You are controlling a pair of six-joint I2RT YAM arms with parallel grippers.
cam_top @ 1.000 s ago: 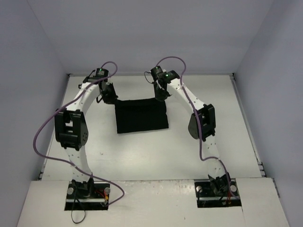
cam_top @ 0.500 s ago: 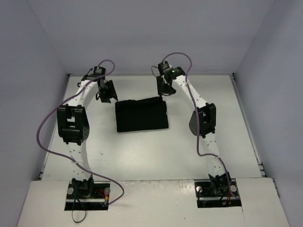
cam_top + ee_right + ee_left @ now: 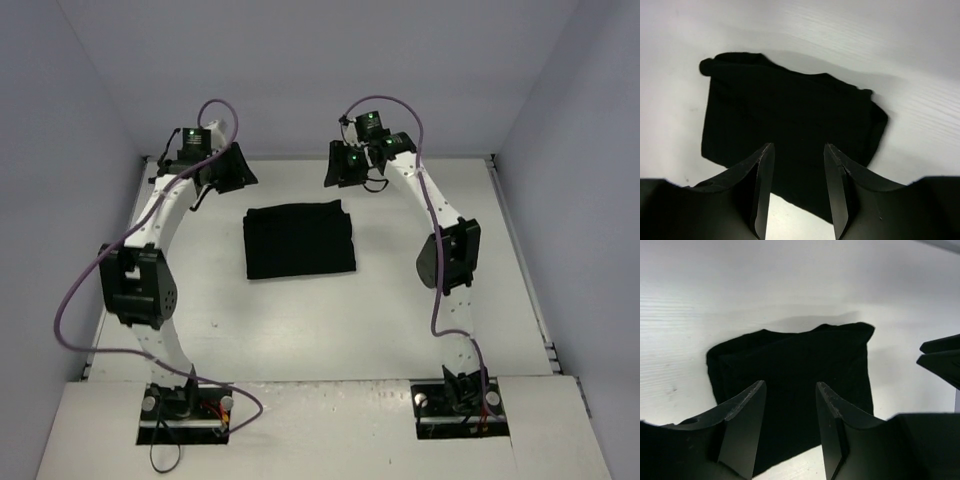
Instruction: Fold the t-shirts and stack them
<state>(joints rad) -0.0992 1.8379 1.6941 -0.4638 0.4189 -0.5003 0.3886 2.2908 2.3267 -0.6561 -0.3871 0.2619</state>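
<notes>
Bright, diffuse light; washed-out table (image 3: 920, 60) glare in wrist views, soft shadow behind the featureless black t-shirt (image 3: 790, 115).

The t-shirt (image 3: 299, 240) is soft black cloth, matt, with no shine at all. The table (image 3: 300, 325) under it is white and smooth, with fine grain lines and a dull sheen beside the t-shirt. The left gripper (image 3: 790, 385) and right gripper (image 3: 799, 146) look like hard black plastic, matt and slightly rough at the edges.
</notes>
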